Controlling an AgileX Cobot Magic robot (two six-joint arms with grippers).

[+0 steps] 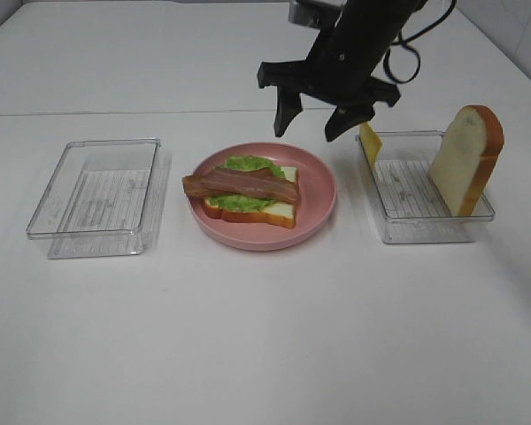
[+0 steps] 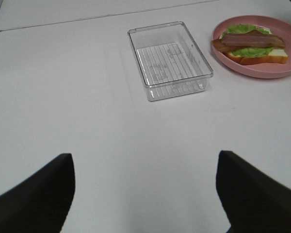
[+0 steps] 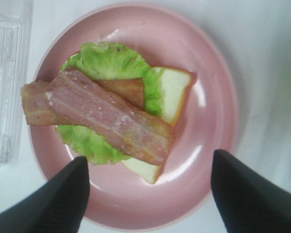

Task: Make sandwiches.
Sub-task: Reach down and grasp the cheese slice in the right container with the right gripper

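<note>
A half-built sandwich [image 1: 248,195] lies on the round pink plate [image 1: 319,190]: a white bread slice with green lettuce and brown bacon strips [image 3: 104,114] on top. My right gripper [image 1: 311,126] hangs open and empty above the plate's far edge; in the right wrist view it [image 3: 150,194] looks straight down on the bacon. A second bread slice [image 1: 465,159] leans upright in the right clear tray [image 1: 425,226], with a yellow cheese slice [image 1: 370,142] at that tray's far left corner. My left gripper [image 2: 145,194] is open and empty over bare table, well short of the left tray.
An empty clear tray [image 1: 97,195] sits left of the plate and shows again in the left wrist view [image 2: 169,60]. The table is white, with a seam line running across behind the trays.
</note>
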